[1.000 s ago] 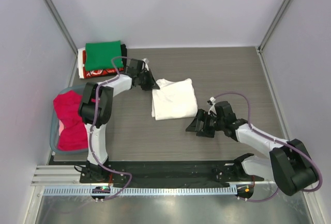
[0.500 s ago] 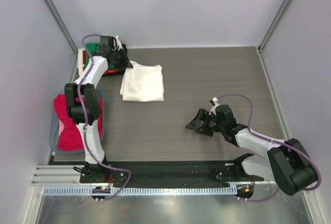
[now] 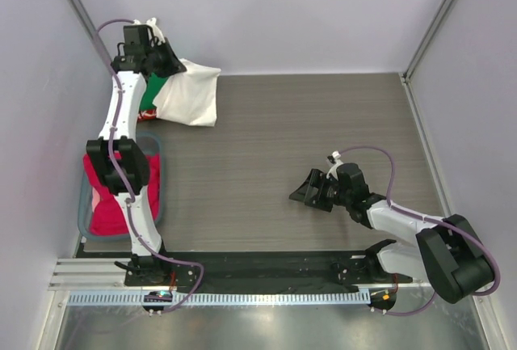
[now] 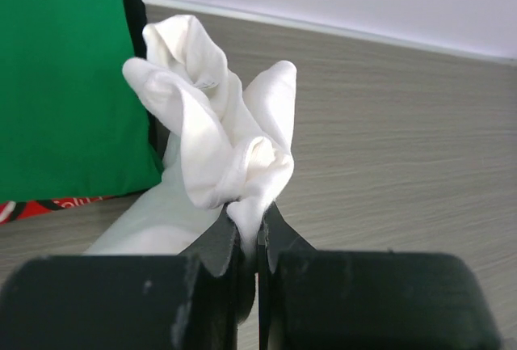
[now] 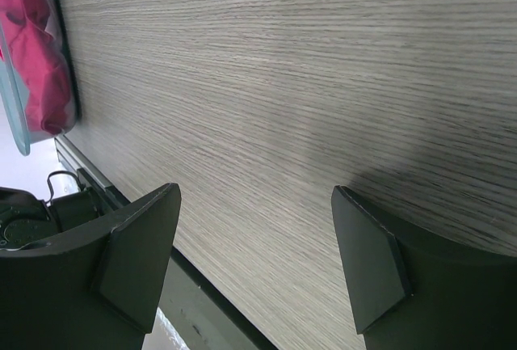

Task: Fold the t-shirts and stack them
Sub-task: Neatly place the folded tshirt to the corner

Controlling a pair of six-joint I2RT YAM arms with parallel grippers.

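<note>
We see the wood-grain table (image 3: pixel 323 124) closed in by pale walls at the far side and on both flanks. Open board stretches across its middle, between the two arms. At the far left corner sits a stack with a green t-shirt (image 4: pixel 56 83) on top and a red-and-white t-shirt (image 4: pixel 44 206) showing beneath it, hard against the back wall. Nearer us along the left edge, a grey-blue tub (image 3: pixel 82 204) holds a red/pink t-shirt (image 3: pixel 113 204), and the left arm rises past it. The left gripper (image 4: pixel 250 237) is up in that far corner, close to both walls, with its jaws pinched tight on a bunched fold of the white t-shirt (image 3: pixel 194 95). The cloth puffs out just beyond the fingertips and hangs down from there, draping over the right side of the green stack. We cannot tell whether its lower hem touches the table. The right gripper (image 5: pixel 258 261) hovers low over the board, well apart from every shirt, jaws spread wide and holding nothing.
</note>
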